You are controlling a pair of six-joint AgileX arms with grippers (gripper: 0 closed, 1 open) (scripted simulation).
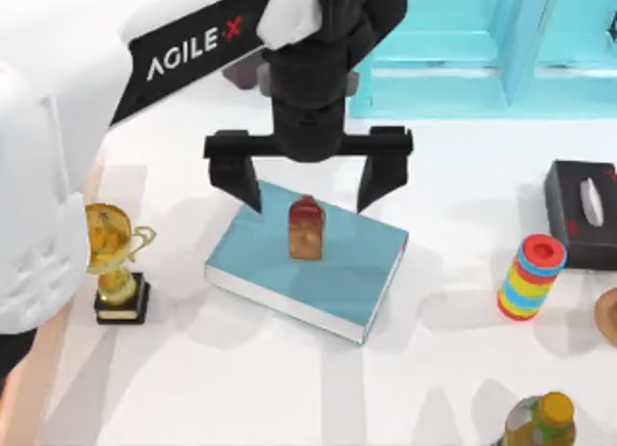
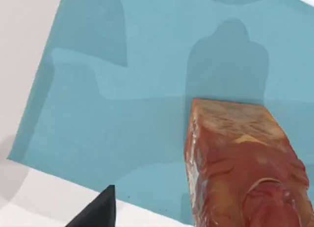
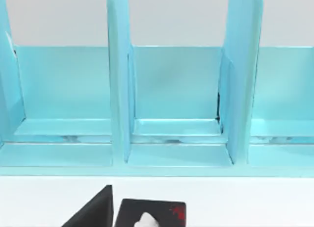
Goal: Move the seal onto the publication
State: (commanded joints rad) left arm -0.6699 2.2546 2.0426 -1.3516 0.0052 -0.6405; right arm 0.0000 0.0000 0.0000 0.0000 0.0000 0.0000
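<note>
**Seal stands on the book, left gripper spread above it**

Look at the top view and you find the seal standing upright on the teal cover of the publication, a little toward the book's 11 o'clock corner from its middle. The book lies flat on the white table, turned at an angle, its white page edges facing roughly 7 o'clock.

Your left gripper hangs directly over the seal, at its 12 o'clock in the picture. Its two black fingers are spread wide, one at the seal's 10 o'clock and the other at its 2 o'clock, and neither touches the block. In the left wrist view you see the mottled orange-brown seal close up with its red top nearest the camera, resting on the blue cover, and one dark fingertip well apart from it.

Around the book you have a gold trophy cup on a black base at 9 o'clock, a stack of coloured rings at 3 o'clock, and a black tissue box beyond that. A bottle sits at the table's 5 o'clock edge. A light blue rack with upright dividers stands at 1 o'clock.

Your right wrist view faces that rack, with the tissue box below it and one dark finger of the right gripper beside it; you cannot tell how its fingers stand.
</note>
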